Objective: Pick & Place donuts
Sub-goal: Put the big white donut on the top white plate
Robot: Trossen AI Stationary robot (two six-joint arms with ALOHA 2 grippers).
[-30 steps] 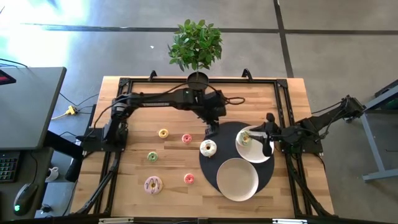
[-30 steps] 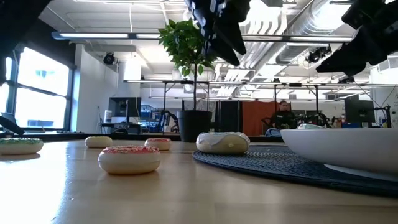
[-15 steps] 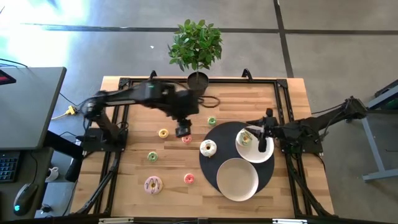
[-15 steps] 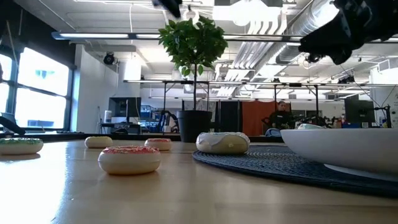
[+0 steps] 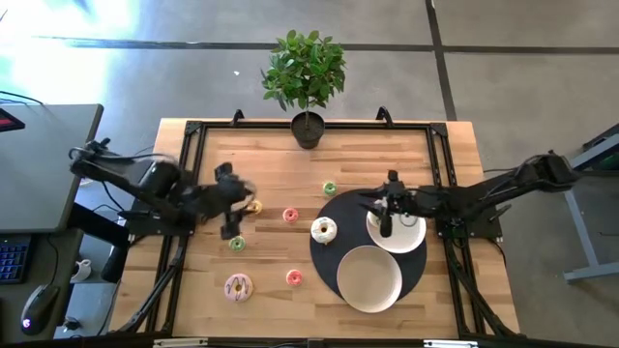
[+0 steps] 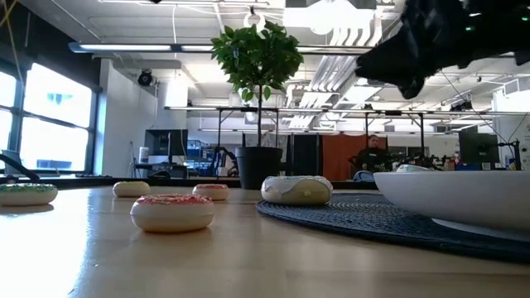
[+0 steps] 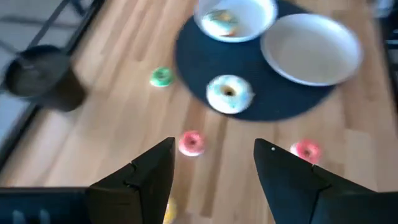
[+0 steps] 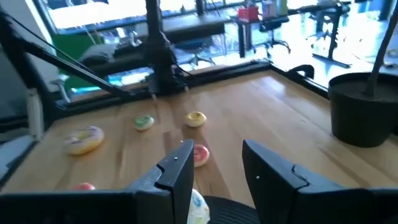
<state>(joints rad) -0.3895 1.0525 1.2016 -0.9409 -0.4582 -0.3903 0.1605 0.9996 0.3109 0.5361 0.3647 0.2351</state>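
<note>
Several toy donuts lie flat on the wooden table: yellow (image 5: 253, 207), pink (image 5: 290, 215), green (image 5: 330, 188), green (image 5: 237, 243), pink (image 5: 294, 278) and a larger pink-frosted one (image 5: 238, 286). A white frosted donut (image 5: 323, 229) rests on the dark round mat (image 5: 338, 208). Another donut (image 7: 222, 22) lies in the far white plate (image 5: 411, 237). My left gripper (image 5: 231, 224) is open above the table's left part, beside the yellow donut. My right gripper (image 5: 386, 222) is open, above that plate's left edge. The wrist views show nothing between either gripper's fingers (image 7: 214, 145) (image 8: 217, 149).
A second white plate (image 5: 368, 278) sits on the mat's near side. A potted plant (image 5: 307, 124) stands at the far edge. Black frame rails (image 5: 184, 193) run along the table's sides. Bare wood lies between the donuts and the near edge.
My left arm has drawn back from the mat's far-left edge toward the table's left edge, and its gripper now hangs by the yellow donut. The green donut near the mat has come into view. My right gripper has moved toward the table's left, over the plate.
</note>
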